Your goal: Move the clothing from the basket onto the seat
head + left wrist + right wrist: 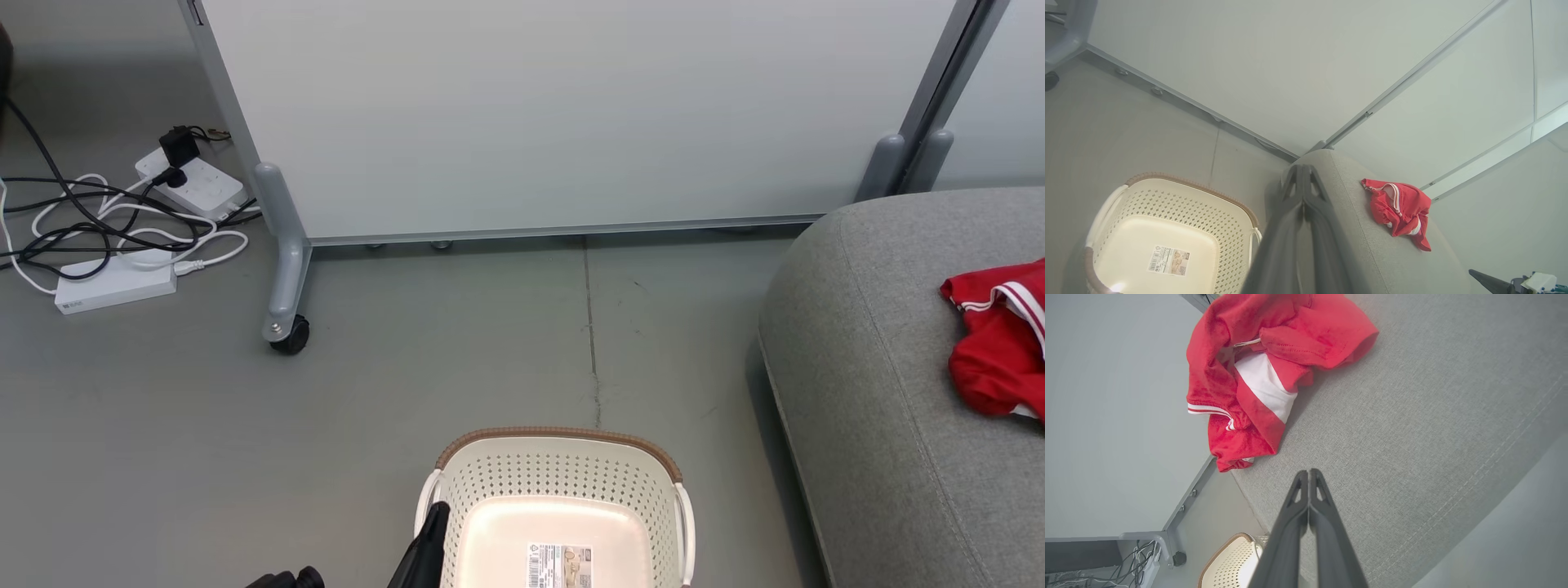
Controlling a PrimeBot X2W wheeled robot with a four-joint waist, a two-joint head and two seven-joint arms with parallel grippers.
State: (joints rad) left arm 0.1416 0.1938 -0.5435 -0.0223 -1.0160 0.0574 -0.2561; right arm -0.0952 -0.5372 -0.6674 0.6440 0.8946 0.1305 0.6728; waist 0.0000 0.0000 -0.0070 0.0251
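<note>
place: office or lab | wheeled partition panels (pixel 531 114) | power strips (pixel 114 286) | grey floor (pixel 408 367)

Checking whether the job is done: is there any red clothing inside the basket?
No, the basket holds just a paper label on its bottom, while the red garment lies on the grey seat.

Bright even light, soft shadows, wrist views bowed

clothing (pixel 1000 343) on seat (pixel 882 392) — right of basket (pixel 563 482)
</note>
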